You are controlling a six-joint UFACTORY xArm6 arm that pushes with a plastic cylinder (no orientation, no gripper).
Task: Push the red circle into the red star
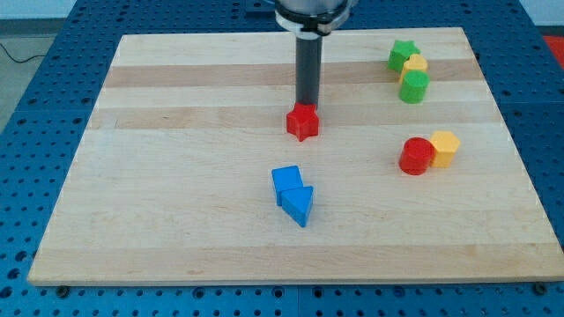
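Red circle (416, 157) is seen toward the desk's right edge, roughly mid-height, touching a yellow block (446, 148) on its right side. Red star (302, 122) sits near the desk's centre, a bit toward the top edge — well apart from the circle. The rod comes down from the top edge, and my tip (307, 106) is placed just behind the star, at or very near its top-edge side; actual contact can't be told.

No pincer is fitted on this rig, so apart/together can't be told — only a plain rod is shown.

Step in hand, as judged: approach phase, w/ the circle not yet engaged. The tip is at the wrong block for pushing.

Next move calls for the tip to be taken round to the circle's right side, i.e. between circle and yellow block or just past them, w/o nudging the star off. A push toward the desk's left edge, angled slightly to the top edge, is then needed.

Elsewhere: two blue blocks (292, 195) touching below centre; green star (403, 54), yellow piece (416, 64) and green cylinder (414, 86) clustered near the top-right corner.
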